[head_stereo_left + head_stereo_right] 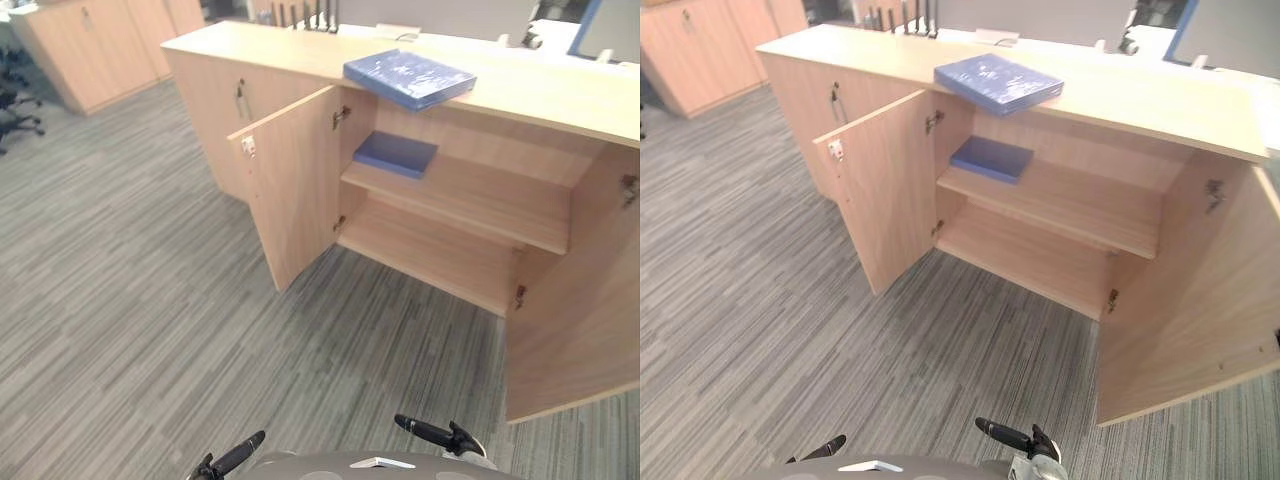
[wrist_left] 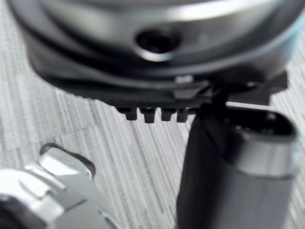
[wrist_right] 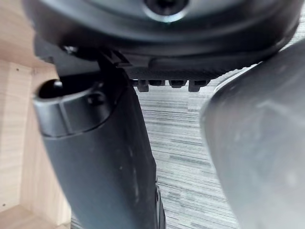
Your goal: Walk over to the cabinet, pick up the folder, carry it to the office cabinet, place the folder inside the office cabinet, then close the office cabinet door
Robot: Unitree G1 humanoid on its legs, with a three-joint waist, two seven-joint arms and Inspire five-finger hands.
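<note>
A blue folder [image 1: 410, 77] in a clear sleeve lies on top of the light wood cabinet [image 1: 560, 95], overhanging its front edge a little. Below it both cabinet doors stand open, the left door [image 1: 295, 190] and the right door [image 1: 580, 330]. A second, darker blue folder [image 1: 396, 153] lies on the left end of the upper shelf inside. My left hand [image 1: 232, 458] and right hand [image 1: 430, 433] hang low at the near edge, far from the cabinet, fingers straight and holding nothing. The left thumb [image 2: 228, 167] and right thumb [image 3: 95, 157] show over the carpet.
Grey striped carpet [image 1: 150, 300] stretches between me and the cabinet. More wood cabinets [image 1: 90, 50] stand at the back left, with office chairs [image 1: 15, 100] at the far left. Dark upright items [image 1: 305, 15] stand behind the cabinet top.
</note>
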